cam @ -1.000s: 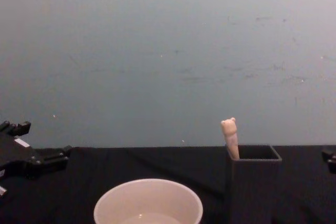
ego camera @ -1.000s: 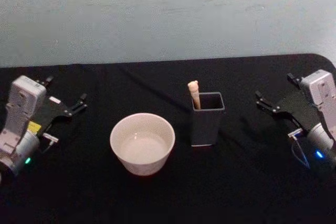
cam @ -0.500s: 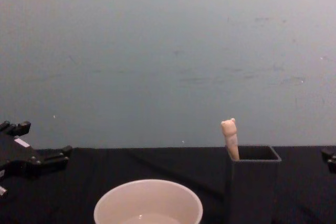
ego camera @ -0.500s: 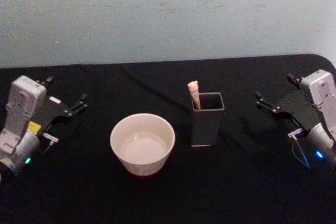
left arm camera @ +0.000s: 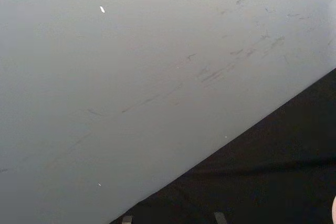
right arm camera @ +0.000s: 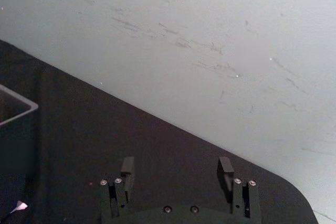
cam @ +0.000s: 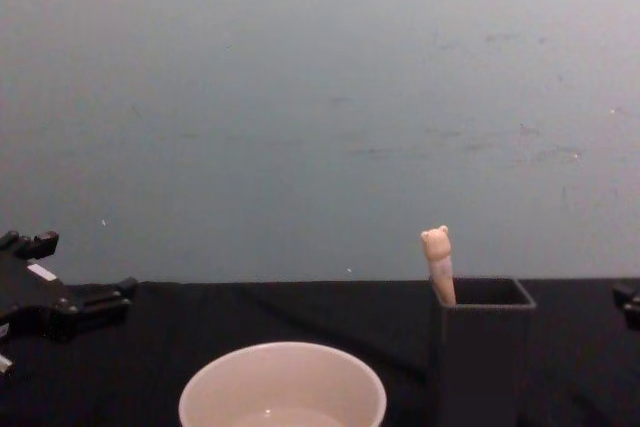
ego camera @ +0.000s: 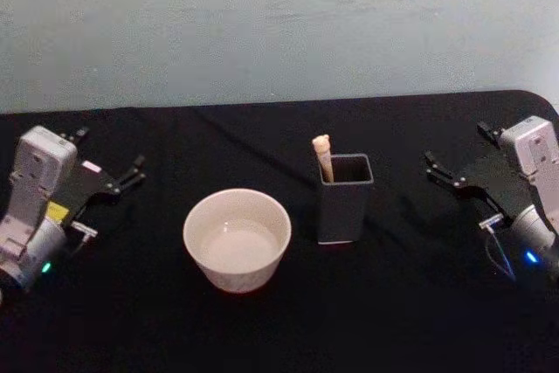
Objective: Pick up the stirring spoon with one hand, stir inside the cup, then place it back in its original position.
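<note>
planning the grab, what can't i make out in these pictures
Spoon: bowl and neck hidden inside the holder, head and chest views.
Cup: lower part cut off by the bottom edge, chest view.
What is in the cup: too faint to tell, head view.
Right hand: mostly cut off by the right edge, chest view.

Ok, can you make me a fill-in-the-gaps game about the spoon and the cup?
1. The stirring spoon has a tiny ____ head on top.
2. It stands in the dark holder, to the ____ of the cup.
3. The left gripper and right gripper both hold ____.
Missing words: bear; right; nothing.
</note>
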